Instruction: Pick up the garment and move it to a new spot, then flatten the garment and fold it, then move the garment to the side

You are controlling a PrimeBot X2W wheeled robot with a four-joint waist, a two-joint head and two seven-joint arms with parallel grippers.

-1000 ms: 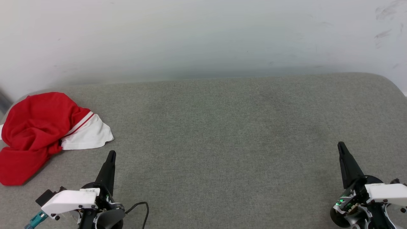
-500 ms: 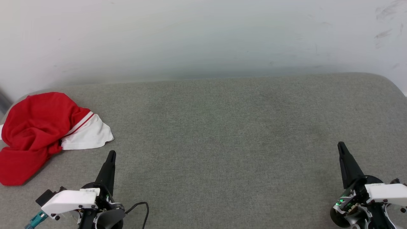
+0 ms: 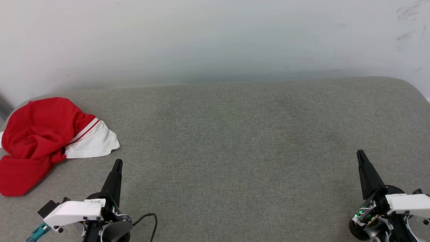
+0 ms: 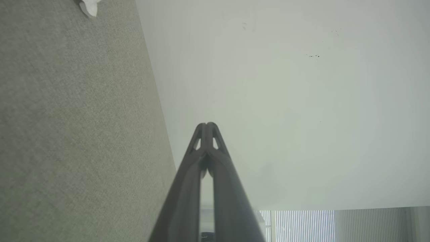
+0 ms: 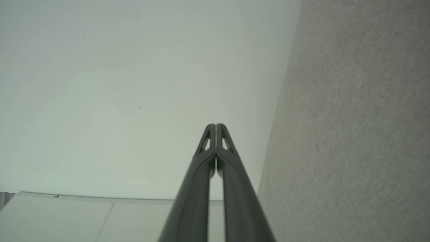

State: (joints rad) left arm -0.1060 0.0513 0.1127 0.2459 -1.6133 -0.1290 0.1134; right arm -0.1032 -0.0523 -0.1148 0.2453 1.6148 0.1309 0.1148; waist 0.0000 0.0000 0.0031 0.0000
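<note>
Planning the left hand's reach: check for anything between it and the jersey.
Nothing visible does. The jersey lies crumpled ahead and left of the shut left hand, apart from it, with bare grey padding between them.

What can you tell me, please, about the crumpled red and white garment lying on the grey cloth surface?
The red thin-fabric garment lies bunched in a loose, wrinkled heap at the far left of the grey woven surface. A white panel with red-white striped trim spreads out at its right side. It rests only on the surface; the shut left tool stands apart from it.
</note>
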